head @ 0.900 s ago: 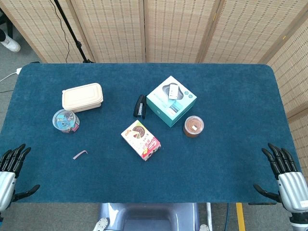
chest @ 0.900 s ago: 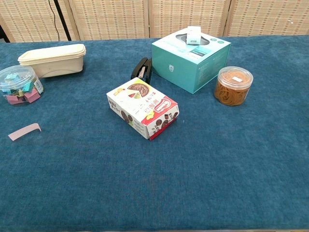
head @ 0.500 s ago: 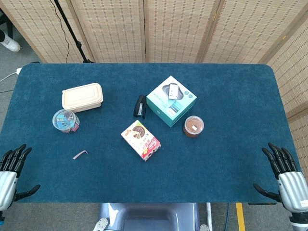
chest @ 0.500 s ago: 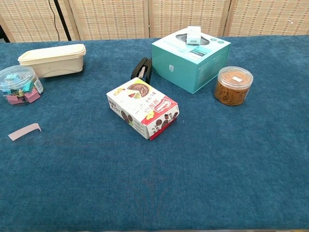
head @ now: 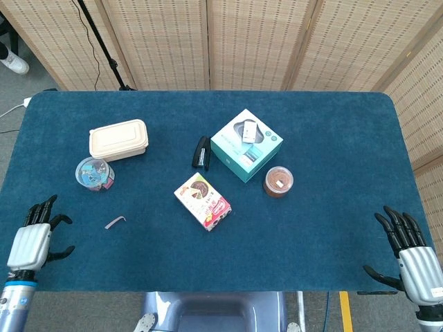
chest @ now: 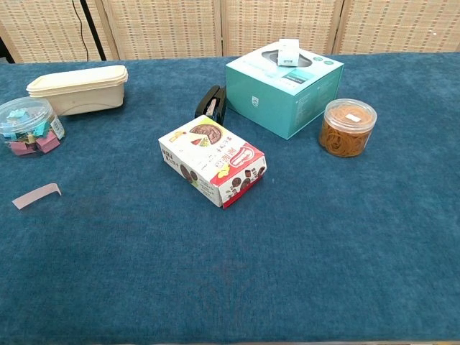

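Observation:
My left hand [head: 34, 236] hovers over the table's near-left corner, fingers spread and empty; the small pink strip [head: 115, 222] [chest: 36, 195] lies closest to it. My right hand [head: 410, 257] hangs at the near-right corner, fingers apart, holding nothing. In the middle lies a snack box [head: 203, 201] [chest: 212, 159]. Behind it are a black stapler [head: 201, 152] [chest: 211, 103] and a teal box [head: 246, 144] [chest: 284, 86]. A clear tub of rubber bands [head: 278, 181] [chest: 348, 127] stands to the right. Neither hand appears in the chest view.
A cream lidded container [head: 118, 140] [chest: 79, 88] and a clear tub of coloured clips [head: 94, 173] [chest: 29, 125] sit at the left. The blue-covered table [head: 325, 228] reaches under both hands. Wicker screens [head: 249, 41] stand behind.
My left hand has moved down and inward over the table's near-left corner. The right hand has barely shifted. No object has moved.

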`<state>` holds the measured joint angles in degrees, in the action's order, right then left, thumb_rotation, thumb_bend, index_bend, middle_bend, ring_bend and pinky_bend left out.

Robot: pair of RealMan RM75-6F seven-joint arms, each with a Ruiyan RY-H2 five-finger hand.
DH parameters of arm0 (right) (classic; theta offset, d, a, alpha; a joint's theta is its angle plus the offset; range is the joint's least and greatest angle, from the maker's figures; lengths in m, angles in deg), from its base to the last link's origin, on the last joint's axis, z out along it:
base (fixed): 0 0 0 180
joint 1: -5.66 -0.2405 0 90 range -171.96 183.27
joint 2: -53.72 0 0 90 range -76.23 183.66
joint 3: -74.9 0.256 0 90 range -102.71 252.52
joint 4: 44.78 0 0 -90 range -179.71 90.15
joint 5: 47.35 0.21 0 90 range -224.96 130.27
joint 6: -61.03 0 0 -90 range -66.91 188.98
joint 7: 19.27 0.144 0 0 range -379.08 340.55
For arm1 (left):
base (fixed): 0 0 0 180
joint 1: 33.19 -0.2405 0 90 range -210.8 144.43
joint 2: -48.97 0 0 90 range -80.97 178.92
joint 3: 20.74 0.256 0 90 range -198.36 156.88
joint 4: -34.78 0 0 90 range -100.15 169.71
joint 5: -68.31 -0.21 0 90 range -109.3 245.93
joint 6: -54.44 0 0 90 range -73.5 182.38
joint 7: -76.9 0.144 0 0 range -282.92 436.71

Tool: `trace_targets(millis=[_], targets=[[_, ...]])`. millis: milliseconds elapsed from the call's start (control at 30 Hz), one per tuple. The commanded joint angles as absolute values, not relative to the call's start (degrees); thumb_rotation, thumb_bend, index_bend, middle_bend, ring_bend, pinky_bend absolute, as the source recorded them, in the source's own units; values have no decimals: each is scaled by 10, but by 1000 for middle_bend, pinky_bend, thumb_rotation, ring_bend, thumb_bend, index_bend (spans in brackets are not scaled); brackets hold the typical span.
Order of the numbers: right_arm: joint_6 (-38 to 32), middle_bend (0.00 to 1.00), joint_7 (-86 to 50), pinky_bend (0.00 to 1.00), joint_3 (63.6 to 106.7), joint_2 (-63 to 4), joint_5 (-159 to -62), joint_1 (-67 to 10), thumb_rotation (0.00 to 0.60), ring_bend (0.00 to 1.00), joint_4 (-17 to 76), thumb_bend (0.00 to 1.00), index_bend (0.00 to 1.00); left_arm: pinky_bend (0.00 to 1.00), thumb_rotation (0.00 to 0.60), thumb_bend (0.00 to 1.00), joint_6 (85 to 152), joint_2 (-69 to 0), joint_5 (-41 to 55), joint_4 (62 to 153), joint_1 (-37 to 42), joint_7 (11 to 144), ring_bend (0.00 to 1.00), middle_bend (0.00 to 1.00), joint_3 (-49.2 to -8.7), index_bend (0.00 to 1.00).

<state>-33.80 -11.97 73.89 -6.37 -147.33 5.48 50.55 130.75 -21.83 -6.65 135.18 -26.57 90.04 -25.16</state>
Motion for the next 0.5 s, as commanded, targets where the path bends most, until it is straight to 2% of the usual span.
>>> trace_targets(millis=[33,133,500], targets=[[-339,0,-117,0,738,-63,-1475,55,600,0,505,0,0,0,600,235,1281,-255,-37,1316,-242,924,0,0,-267,428],[-338,0,-114,0,738,-62,-1474,55,600,0,504,0,0,0,600,286,1268,-280,-28,1287,-230,920,0,0,-271,430],[-337,0,-110,0,736,-59,-1475,54,600,0,505,0,0,0,600,299,1241,-350,-5,1219,-212,927,0,0,-262,444]])
